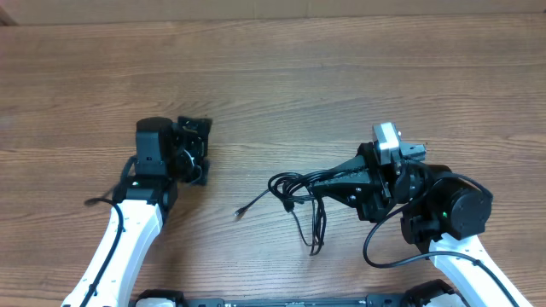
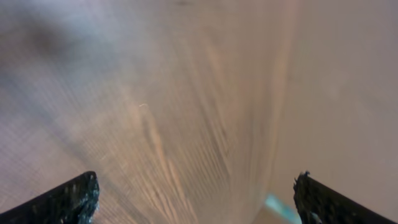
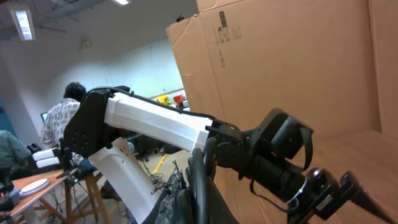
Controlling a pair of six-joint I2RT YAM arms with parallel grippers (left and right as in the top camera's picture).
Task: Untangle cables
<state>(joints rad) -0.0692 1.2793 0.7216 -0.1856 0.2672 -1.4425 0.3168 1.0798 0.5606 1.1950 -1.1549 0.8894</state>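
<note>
Right of centre above the wood-grain worktop (image 1: 341, 77), thin black cables (image 1: 299, 192) hang in a loose clump, with one plug end (image 1: 240, 212) trailing left. Right pincer (image 1: 322, 181): fully closed, cable strands running into its tips. Left pincer (image 1: 203, 152): well apart to the left, spread wide, nothing between its fingers (image 2: 68, 199).

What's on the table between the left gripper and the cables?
Nothing: in the overhead view only bare wooden table separates the open left gripper from the cables.
</note>
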